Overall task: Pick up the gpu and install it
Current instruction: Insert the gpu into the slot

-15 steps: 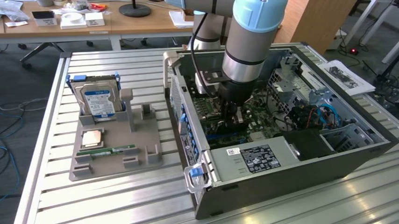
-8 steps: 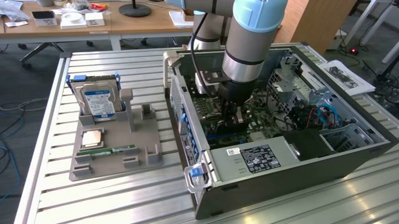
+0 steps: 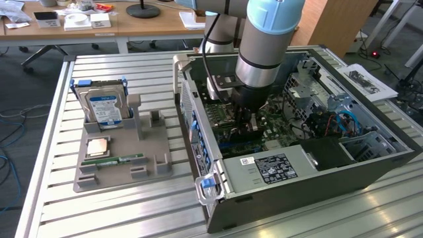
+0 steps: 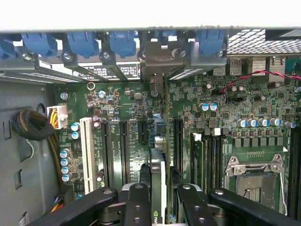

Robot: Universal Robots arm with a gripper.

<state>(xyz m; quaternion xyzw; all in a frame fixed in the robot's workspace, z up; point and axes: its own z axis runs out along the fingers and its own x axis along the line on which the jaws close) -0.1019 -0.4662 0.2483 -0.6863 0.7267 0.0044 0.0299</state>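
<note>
Gripper point(image 4: 159, 200) clamped on gpu point(image 4: 159, 155), card edge-on over motherboard point(image 4: 117, 108) inside open case point(image 3: 317, 168). Step in hand: insertion. Judged need: bracket aligned to rear slot, straight seating.

Open computer case point(image 3: 343, 163) on slatted table point(image 3: 119, 208), grey holder tray point(image 3: 148, 168) with upright hard drive point(image 3: 104, 110), memory stick point(image 3: 122, 160), CPU chip point(image 4: 263, 117)

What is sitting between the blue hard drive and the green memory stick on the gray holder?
A small square coppery chip lies between the hard drive and the memory stick, in the exterior view.
</note>
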